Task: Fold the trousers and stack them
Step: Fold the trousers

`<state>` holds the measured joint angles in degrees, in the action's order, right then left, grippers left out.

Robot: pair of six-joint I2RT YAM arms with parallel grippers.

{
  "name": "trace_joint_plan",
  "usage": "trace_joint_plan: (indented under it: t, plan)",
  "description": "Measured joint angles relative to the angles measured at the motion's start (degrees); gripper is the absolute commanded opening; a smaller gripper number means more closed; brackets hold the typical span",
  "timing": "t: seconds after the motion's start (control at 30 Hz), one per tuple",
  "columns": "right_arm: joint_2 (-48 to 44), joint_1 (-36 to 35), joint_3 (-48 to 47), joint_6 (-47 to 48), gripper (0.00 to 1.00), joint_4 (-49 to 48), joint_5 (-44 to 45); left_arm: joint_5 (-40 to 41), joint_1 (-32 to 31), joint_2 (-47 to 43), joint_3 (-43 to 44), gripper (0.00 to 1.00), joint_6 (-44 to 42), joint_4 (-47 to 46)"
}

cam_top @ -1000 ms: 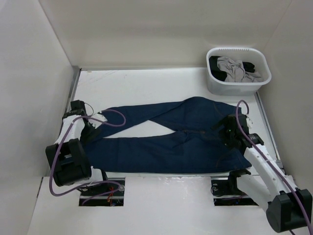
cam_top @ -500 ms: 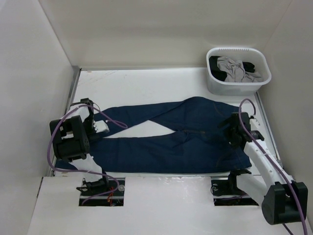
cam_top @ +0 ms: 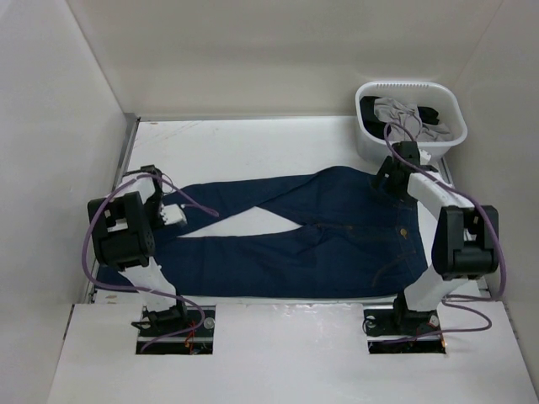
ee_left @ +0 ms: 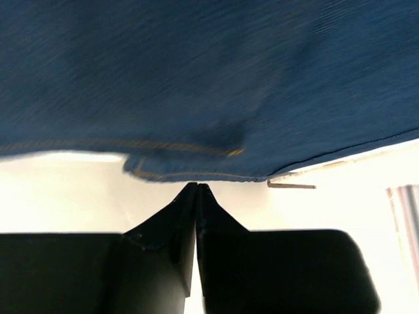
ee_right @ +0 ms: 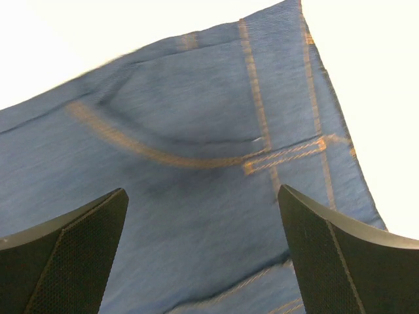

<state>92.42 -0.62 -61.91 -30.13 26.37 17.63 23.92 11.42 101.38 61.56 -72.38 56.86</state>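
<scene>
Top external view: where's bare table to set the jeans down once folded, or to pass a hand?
Widest bare patch: the far strip of table between the jeans and the back wall, left of the laundry basket. A small wedge shows between the legs. Crowded: the far right by basket and right hand, and the left edge around the left hand.
</scene>
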Motion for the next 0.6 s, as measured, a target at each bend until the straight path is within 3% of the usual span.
trace_joint_plan:
  t: [0.43,0.53,0.6]
  plan:
    - [13.1,10.5,-12.7,4.6,1.00,1.5,0.8,-7.1,6.5,-6.3,14.3,0.01,8.8,-4.9]
    - [15.6,10.6,-17.0,6.5,1.00,3.3,0.8,-8.2,6.4,-7.4,14.2,0.14,9.4,-4.4]
    - [16.9,10.6,-19.8,7.8,1.00,5.4,0.9,-9.6,5.5,-8.4,12.6,0.35,9.3,-3.6]
